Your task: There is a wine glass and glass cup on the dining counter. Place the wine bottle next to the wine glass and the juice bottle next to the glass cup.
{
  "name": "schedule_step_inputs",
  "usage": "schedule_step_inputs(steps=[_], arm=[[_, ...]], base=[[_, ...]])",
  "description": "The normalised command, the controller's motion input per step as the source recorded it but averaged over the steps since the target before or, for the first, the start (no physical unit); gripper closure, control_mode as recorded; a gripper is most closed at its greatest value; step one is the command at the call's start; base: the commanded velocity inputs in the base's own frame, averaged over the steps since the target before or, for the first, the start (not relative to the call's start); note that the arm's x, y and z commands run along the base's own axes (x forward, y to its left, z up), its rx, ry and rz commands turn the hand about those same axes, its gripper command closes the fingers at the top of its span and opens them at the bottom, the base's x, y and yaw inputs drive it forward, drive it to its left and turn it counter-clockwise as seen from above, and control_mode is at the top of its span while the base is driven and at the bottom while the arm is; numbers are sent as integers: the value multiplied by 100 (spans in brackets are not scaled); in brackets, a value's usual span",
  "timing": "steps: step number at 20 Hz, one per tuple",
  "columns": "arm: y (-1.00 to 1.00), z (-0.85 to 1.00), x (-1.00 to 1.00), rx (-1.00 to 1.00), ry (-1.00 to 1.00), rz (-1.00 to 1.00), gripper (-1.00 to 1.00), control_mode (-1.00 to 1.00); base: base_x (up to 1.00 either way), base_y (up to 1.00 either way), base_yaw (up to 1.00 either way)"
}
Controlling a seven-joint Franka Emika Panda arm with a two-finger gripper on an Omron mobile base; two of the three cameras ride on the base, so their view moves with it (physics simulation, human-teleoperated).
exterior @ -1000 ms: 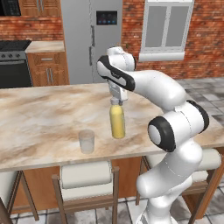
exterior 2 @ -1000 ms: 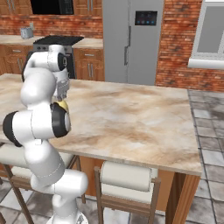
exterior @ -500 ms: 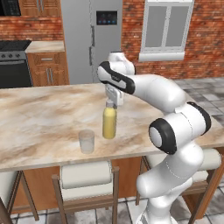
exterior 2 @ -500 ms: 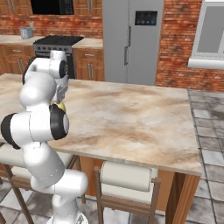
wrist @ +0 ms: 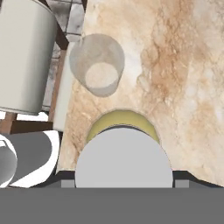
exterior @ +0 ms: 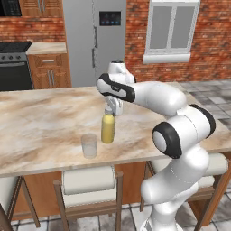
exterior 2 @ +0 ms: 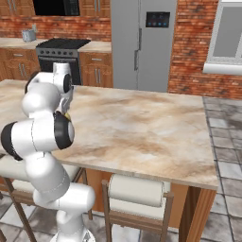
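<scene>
At the center of the left base view, we have the jaws [exterior: 109, 109] closed on the grey cap of the juice bottle [exterior: 107, 129], which stands upright on the dining counter [exterior: 40, 122] just to the right of the glass cup [exterior: 89, 145]. In the hand view the cap fills the lower middle, the bottle's yellow shoulder [wrist: 122, 121] shows above it, and the cup [wrist: 97, 64] sits in the upper left of the frame, close to the bottle but apart from it. We judge the placing nearly done: to finish well, we should be sure the base rests flat on the counter, part the jaws without nudging the cap, and lift straight up so the bottle neither tips nor slides into the cup. The cup looks empty, its bottom visible through the open mouth; the bottle is capped, its yellow contents unspilled.
</scene>
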Motion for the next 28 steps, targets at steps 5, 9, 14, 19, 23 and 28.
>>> schedule_step_inputs(steps=[5, 9, 14, 19, 23, 28], arm=[[11, -30, 22, 5, 0, 0, 100, -100], [12, -33, 19, 5, 0, 0, 100, -100], [10, -30, 13, 0, 0, 0, 100, -100], [7, -25, 17, 0, 1, 0, 100, -100], [11, -30, 4, -1, 1, 0, 100, -100], [16, -36, 0, -9, 3, 0, 100, -100]], base=[[0, 0, 0], [0, 0, 0], [0, 0, 0], [0, 0, 0], [0, 0, 0], [0, 0, 0]])
